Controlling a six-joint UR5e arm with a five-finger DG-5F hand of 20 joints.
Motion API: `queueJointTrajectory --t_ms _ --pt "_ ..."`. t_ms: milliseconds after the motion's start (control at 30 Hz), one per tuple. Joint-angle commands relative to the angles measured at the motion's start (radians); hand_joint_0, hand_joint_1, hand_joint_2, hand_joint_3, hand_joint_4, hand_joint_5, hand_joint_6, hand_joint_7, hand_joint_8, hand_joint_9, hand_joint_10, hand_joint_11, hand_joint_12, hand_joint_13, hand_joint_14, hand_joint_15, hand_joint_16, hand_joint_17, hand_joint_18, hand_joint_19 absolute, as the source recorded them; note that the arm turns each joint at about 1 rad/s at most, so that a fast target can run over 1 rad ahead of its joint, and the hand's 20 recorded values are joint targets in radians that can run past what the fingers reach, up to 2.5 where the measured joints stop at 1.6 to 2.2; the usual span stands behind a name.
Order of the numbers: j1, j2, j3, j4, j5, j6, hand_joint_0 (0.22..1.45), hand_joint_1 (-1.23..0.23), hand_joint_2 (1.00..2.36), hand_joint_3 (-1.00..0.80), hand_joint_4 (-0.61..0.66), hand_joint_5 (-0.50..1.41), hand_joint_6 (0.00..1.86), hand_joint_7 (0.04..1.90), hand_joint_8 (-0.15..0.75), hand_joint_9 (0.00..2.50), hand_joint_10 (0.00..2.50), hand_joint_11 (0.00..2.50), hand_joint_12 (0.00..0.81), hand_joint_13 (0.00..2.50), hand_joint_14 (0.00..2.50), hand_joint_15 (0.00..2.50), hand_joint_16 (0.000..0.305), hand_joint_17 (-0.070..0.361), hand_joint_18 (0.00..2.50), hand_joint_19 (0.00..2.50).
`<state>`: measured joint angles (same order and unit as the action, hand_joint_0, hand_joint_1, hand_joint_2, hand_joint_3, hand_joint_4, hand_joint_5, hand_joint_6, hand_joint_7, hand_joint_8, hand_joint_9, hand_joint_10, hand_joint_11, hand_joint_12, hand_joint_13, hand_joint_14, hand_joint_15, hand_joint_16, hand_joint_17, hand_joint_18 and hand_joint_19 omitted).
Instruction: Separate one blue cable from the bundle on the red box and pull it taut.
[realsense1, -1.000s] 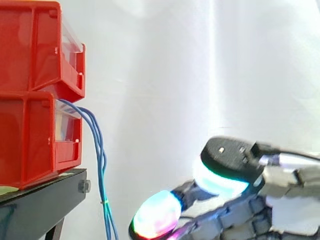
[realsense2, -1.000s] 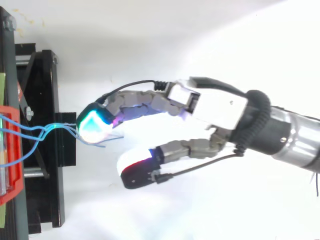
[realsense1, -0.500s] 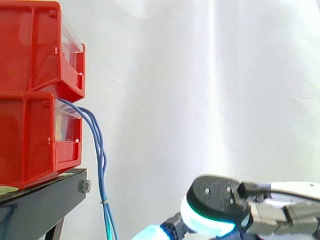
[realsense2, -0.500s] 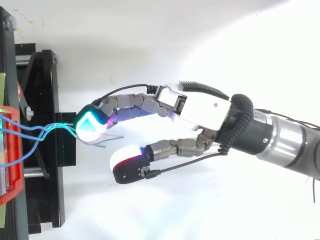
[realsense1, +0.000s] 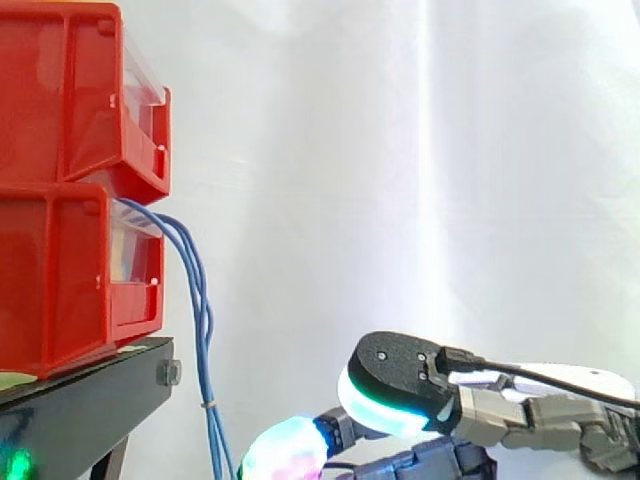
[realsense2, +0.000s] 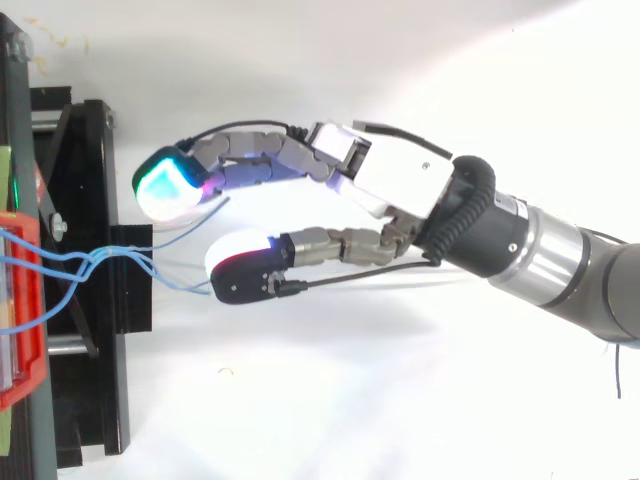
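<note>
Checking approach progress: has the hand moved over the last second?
Yes. In the top view the hand has shifted left, toward the black metal stand, and up the picture.

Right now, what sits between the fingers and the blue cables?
Nothing: in the side view, only a narrow bare strip of white curtain separates the fingers from the hanging blue cables.
</note>
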<state>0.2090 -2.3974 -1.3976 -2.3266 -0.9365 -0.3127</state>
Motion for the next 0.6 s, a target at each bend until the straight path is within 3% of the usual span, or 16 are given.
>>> queueJointTrajectory --t_ms 0,467,500,567 --pt "-0.017 0.0 0.009 0.004 0.001 -0.009 0.55 -0.59 1.0 -0.49 0.19 -0.2 0.5 0.73 0.324 0.57 0.01 0.37 0.358 0.37 0.01 0.25 0.05 0.112 0.44 0.59" --pt "-0.023 -0.002 0.015 0.05 -0.001 -0.152 0.55 -0.58 1.0 -0.49 0.2 -0.2 0.5 0.73 0.332 0.61 0.01 0.36 0.362 0.42 0.01 0.28 0.05 0.112 0.5 0.6" --pt "-0.023 -0.017 0.017 0.052 -0.004 -0.164 0.55 -0.58 1.0 -0.49 0.2 -0.2 0.5 0.73 0.332 0.62 0.01 0.37 0.362 0.43 0.01 0.28 0.05 0.112 0.5 0.61" --pt "-0.02 -0.08 0.057 0.066 -0.022 -0.131 0.55 -0.58 1.0 -0.49 0.2 -0.2 0.5 0.73 0.334 0.62 0.01 0.37 0.362 0.43 0.01 0.28 0.05 0.112 0.51 0.61"
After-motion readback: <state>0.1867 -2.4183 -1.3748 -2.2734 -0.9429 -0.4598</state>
